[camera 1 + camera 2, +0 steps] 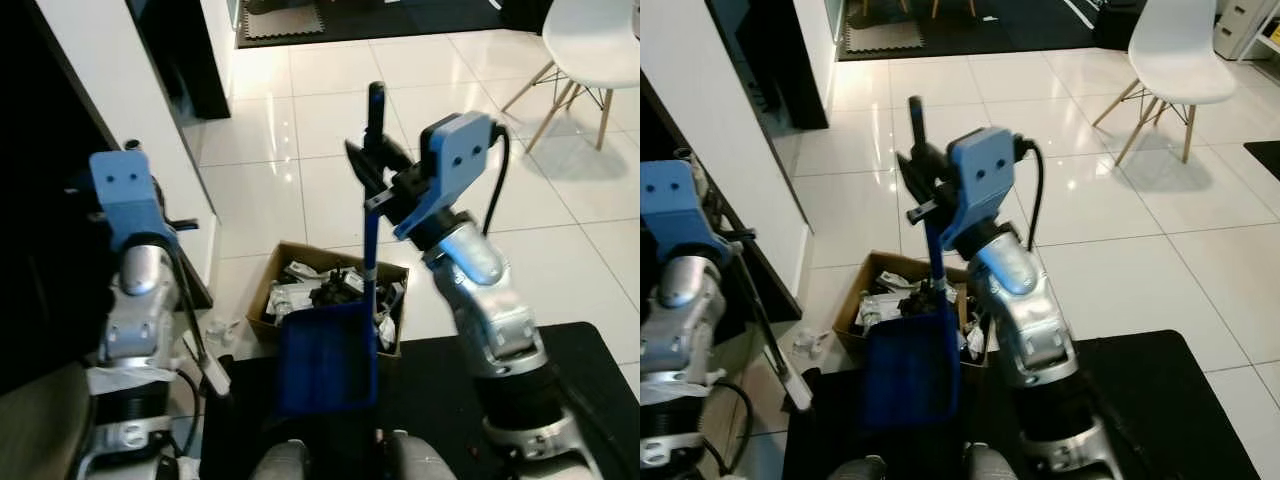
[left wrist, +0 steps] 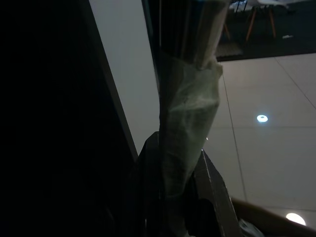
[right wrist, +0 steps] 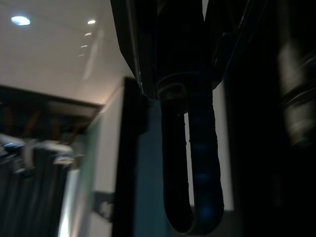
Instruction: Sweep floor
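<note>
My right gripper (image 1: pixel 375 165) is shut on the black upper end of a blue long-handled dustpan (image 1: pixel 328 355). It holds the pan upright, low in front of me, over an open cardboard box (image 1: pixel 300 258). The box stands on the white tiles with crumpled paper and scraps inside. The dustpan's looped handle end (image 3: pixel 192 148) hangs past the fingers in the right wrist view. My left gripper (image 2: pixel 180 163) is shut on a pale, tape-wrapped broom handle (image 2: pixel 190 103), held close to the white wall on my left. Part of that pale stick (image 1: pixel 203 362) slants down beside my left arm.
A white wall panel (image 1: pixel 120 90) and dark furniture stand close on the left. A black mat (image 1: pixel 580 360) lies under my feet to the right. At the far right stands a white chair (image 1: pixel 595 40) on wooden legs. Open white tile floor (image 1: pixel 560 190) stretches ahead.
</note>
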You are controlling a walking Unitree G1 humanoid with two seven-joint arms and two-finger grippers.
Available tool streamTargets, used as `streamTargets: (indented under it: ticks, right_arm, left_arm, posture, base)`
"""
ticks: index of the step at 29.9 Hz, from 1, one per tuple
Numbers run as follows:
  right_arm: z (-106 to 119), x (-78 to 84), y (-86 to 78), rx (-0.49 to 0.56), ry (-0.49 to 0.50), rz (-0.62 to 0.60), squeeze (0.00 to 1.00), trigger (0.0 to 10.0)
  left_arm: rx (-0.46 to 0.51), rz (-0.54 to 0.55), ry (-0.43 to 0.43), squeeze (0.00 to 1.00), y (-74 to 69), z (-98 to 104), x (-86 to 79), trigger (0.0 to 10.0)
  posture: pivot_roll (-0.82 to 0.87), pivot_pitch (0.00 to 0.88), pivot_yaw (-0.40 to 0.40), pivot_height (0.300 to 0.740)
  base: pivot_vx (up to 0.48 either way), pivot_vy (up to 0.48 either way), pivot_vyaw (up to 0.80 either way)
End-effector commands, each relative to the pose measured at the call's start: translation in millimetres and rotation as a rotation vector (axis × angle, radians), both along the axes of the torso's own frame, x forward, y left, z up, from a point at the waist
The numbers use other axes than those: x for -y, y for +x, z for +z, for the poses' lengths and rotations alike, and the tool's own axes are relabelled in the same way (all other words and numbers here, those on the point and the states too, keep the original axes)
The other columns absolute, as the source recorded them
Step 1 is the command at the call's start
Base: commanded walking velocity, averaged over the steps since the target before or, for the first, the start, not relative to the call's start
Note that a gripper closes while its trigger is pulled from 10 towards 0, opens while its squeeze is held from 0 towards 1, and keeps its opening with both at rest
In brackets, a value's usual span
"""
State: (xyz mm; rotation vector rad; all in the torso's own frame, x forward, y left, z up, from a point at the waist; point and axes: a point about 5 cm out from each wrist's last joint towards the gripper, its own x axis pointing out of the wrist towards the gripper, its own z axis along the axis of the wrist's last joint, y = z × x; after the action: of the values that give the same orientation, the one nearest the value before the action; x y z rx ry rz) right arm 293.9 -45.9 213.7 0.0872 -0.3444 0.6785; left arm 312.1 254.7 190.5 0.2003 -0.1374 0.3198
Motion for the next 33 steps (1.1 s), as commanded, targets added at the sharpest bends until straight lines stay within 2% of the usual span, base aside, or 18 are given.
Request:
streamTargets:
  ticks: [1, 2, 3, 6, 8, 10, 11, 15, 22, 33]
  right_arm:
    - [-0.9, -8.6, -4.5, -0.022, 0.049, 0.065, 0.00, 10.0]
    - [-0.9, -8.6, -4.5, -0.022, 0.049, 0.065, 0.00, 10.0]
    - [-1.6, -13.0, -9.0, -0.022, 0.042, 0.096, 0.00, 10.0]
    - [-1.9, -11.2, -9.7, -0.010, 0.016, 0.088, 0.00, 10.0]
    - [-0.9, -3.5, -4.9, -0.007, 0.013, 0.050, 0.00, 10.0]
    - [-0.9, -3.5, -4.9, -0.007, 0.013, 0.050, 0.00, 10.0]
    - [0.0, 2.3, -1.4, -0.006, 0.012, 0.020, 0.00, 10.0]
    - [0.0, 10.2, 3.4, -0.001, 0.009, -0.021, 0.00, 10.0]
    - [-0.8, 10.1, 4.3, -0.004, 0.007, -0.027, 0.00, 10.0]
    - [-3.3, 8.2, 4.6, -0.011, 0.006, -0.025, 0.00, 10.0]
  left_arm:
    - [0.061, 0.018, 0.099, 0.00, -1.2, 17.2, -7.4, 10.0]
    - [0.061, 0.018, 0.099, 0.00, -1.2, 17.2, -7.4, 10.0]
    - [0.069, 0.037, 0.133, 0.00, -3.9, 22.4, -16.6, 10.0]
    - [0.064, 0.017, 0.155, 0.00, -6.9, 23.4, -19.2, 10.0]
    - [0.053, -0.033, 0.118, 0.00, -9.6, 19.1, -13.4, 10.0]
    - [0.053, -0.033, 0.118, 0.00, -9.6, 19.1, -13.4, 10.0]
    - [0.050, -0.059, 0.065, 0.00, -10.7, 15.2, -7.9, 10.0]
    - [0.045, -0.089, -0.011, 0.00, -11.3, 6.9, 4.8, 10.0]
    - [0.044, -0.100, -0.036, 0.00, -10.2, 3.1, 9.9, 10.0]
    - [0.039, -0.097, -0.035, 0.00, -10.5, 4.6, 6.8, 10.0]
  posture:
    - [0.05, 0.076, 0.021, 0.740]
    - [0.05, 0.076, 0.021, 0.740]
    - [0.06, 0.077, 0.017, 0.740]
    - [0.06, 0.077, 0.013, 0.740]
    - [0.05, 0.078, 0.011, 0.740]
    - [0.05, 0.078, 0.011, 0.740]
    - [0.05, 0.078, 0.011, 0.740]
    - [0.05, 0.079, 0.010, 0.740]
    - [0.05, 0.074, 0.011, 0.740]
    - [0.06, 0.067, 0.016, 0.740]
  base:
    - [0.000, 0.000, 0.00]
    - [0.000, 0.000, 0.00]
    - [0.000, 0.000, 0.00]
    - [0.000, 0.000, 0.00]
    - [0.000, 0.000, 0.00]
    - [0.000, 0.000, 0.00]
    - [0.000, 0.000, 0.00]
    - [0.000, 0.000, 0.00]
    - [0.000, 0.000, 0.00]
    - [-0.276, 0.000, 0.00]
